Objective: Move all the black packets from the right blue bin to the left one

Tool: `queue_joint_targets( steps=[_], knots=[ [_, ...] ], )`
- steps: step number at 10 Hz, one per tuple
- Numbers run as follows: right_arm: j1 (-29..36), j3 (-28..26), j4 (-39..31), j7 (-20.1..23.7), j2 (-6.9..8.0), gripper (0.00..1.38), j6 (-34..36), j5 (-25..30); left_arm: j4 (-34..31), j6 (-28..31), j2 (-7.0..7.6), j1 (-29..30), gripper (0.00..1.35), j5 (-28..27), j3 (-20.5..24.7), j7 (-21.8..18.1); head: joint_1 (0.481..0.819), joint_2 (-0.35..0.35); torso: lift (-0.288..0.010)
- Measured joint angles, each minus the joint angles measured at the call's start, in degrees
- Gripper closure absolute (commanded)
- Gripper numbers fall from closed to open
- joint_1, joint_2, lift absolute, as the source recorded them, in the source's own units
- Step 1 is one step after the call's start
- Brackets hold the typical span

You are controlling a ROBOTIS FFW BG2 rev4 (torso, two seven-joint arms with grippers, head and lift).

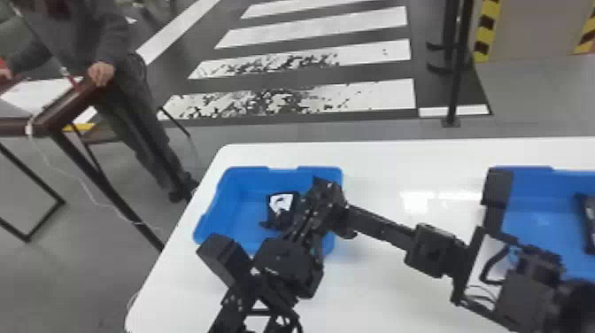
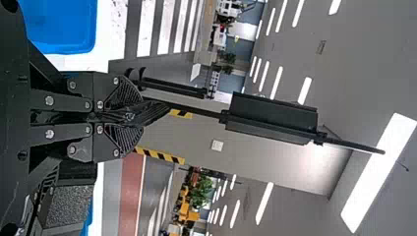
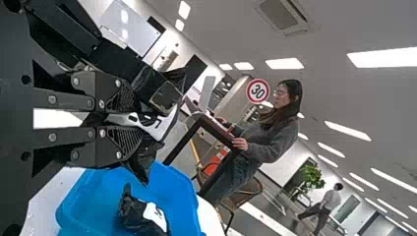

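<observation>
Above the left blue bin (image 1: 241, 177), the right end effector (image 1: 347, 221) pinches a black packet (image 3: 160, 125); the left end effector (image 1: 325, 190), fingers together, crowds beside it. Another packet (image 1: 281, 208) lies inside. Right of that bin, across white worktop (image 1: 385, 159), the right blue bin (image 1: 531, 212) holds one more (image 1: 585, 221); beyond, striped floor (image 1: 310, 31).

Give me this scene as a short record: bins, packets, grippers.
left bin: blue, holds at least one packet, black with a white patch
right bin: blue, dark item at the view's edge, probably a packet
right gripper: by the left bin, clamping a black-and-white packet
left gripper: near the left bin
task: unfinished
</observation>
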Motion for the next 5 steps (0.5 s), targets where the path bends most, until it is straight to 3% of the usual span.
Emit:
queue_joint_targets(
  steps=[1, 2, 4, 5],
  knots=[
    [0.2, 0.0, 0.2, 0.0, 0.0, 0.0, -0.8, -0.1, 0.0, -0.4, -0.01, 0.0, 1.21, -0.1, 0.0, 0.0, 0.695, 0.298, -0.14],
    [0.3, 0.0, 0.2, 0.4, 0.0, 0.03, -1.4, 0.5, 0.0, -0.9, -0.13, 0.0, 1.21, -0.3, 0.2, 0.1, 0.695, 0.298, -0.14],
    [0.7, 0.0, 1.6, 0.8, 0.0, 0.49, -2.2, -0.9, 4.1, -3.1, -0.04, -3.1, 1.21, -4.5, 1.2, 3.6, 0.695, 0.313, -0.14],
    [0.9, 0.0, 2.3, 0.9, 0.01, 0.51, -2.7, -2.4, 11.8, -6.4, -0.12, -7.8, 1.21, -7.3, 2.1, 4.6, 0.695, 0.315, -0.14]
  ],
)
